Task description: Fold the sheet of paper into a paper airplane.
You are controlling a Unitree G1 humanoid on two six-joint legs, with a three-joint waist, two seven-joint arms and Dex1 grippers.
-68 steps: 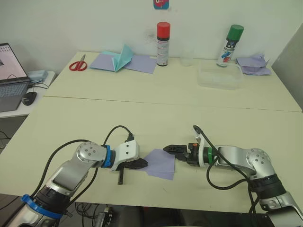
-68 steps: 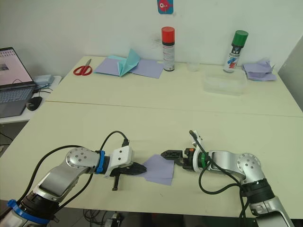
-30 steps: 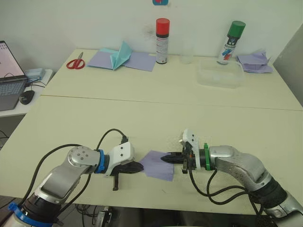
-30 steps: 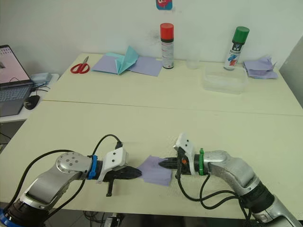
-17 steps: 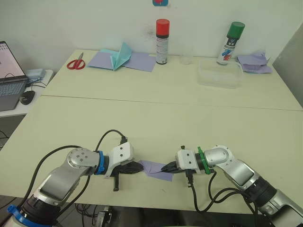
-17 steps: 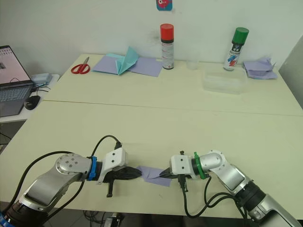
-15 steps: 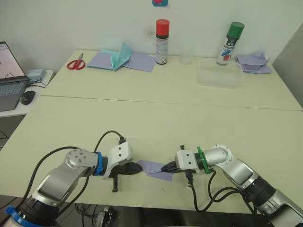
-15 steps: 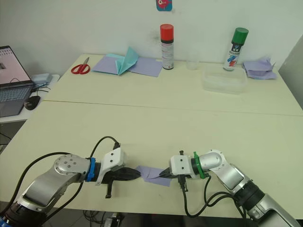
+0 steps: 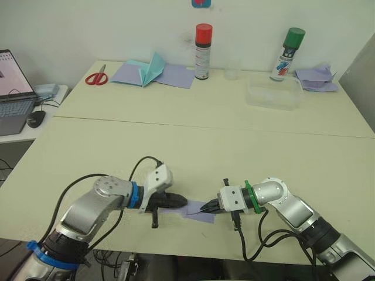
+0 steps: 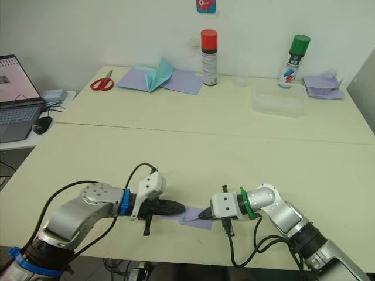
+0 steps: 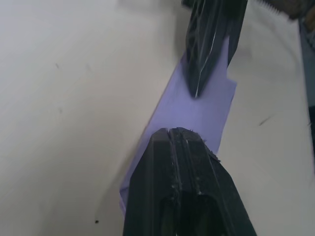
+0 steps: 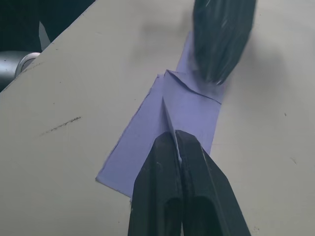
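The sheet of paper [image 9: 198, 213] lies near the table's front edge as a narrow lavender strip with a raised lengthwise crease, clear in the right wrist view [image 12: 183, 105]. My left gripper [image 9: 183, 202] is shut and its tip is moving just above the strip's middle. From the other side my right gripper [image 9: 204, 206] is shut too, with its tip on the strip's right part where the crease runs [image 12: 175, 136]. The two tips point at each other, a short gap apart. Whether either one pinches a layer is not visible.
At the back stand red scissors [image 9: 96, 77], a teal tent-shaped paper [image 9: 150, 67] on flat lavender sheets, a red-capped can [image 9: 203, 51], a green-capped can [image 9: 286, 54], a clear tub [image 9: 273, 93] and crumpled lavender scraps [image 9: 316, 79]. A laptop [image 9: 12, 88] sits far left.
The right gripper rolled over and slid down-left, and the paper went from a wide sheet to a narrow strip. The left gripper then moved right over the strip.
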